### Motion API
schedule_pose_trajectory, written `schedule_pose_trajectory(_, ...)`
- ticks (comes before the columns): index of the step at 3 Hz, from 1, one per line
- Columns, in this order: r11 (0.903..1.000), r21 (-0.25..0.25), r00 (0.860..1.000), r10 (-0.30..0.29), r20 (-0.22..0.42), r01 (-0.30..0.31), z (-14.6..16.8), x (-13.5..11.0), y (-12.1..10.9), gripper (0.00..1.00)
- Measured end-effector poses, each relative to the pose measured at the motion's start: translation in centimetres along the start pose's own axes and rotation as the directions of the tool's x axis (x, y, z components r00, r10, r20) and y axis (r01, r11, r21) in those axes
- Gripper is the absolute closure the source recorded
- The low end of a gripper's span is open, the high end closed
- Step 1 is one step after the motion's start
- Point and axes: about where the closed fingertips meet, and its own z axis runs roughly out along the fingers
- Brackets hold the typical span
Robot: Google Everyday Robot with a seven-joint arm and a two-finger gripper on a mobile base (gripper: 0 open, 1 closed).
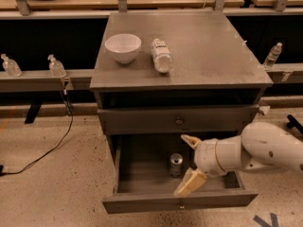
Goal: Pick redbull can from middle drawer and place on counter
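Observation:
The redbull can (176,164) stands upright on the floor of the pulled-out middle drawer (142,171), near its centre. My gripper (189,162) is just right of the can, over the drawer, with its two tan fingers spread wide, one above and one below; it is open and holds nothing. The white arm reaches in from the right. The grey counter (208,51) is the cabinet top above.
A white bowl (123,47) and a clear water bottle lying on its side (162,56) sit on the counter's left half. A closed drawer (179,121) is above the open one. Small bottles (56,66) stand on rails either side. A cable (52,148) lies on the floor at left.

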Motion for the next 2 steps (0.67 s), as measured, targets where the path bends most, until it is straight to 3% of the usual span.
schedule_pose_trajectory(1, 0.9988, -0.003, 0.999, 0.048, 0.001, -0.048, 3.4, 2.7, 0.1, 0.13)
schedule_pose_trajectory(2, 0.9951, 0.004, 0.995, 0.099, -0.032, -0.099, 7.6, 6.2, -1.0, 0.12)
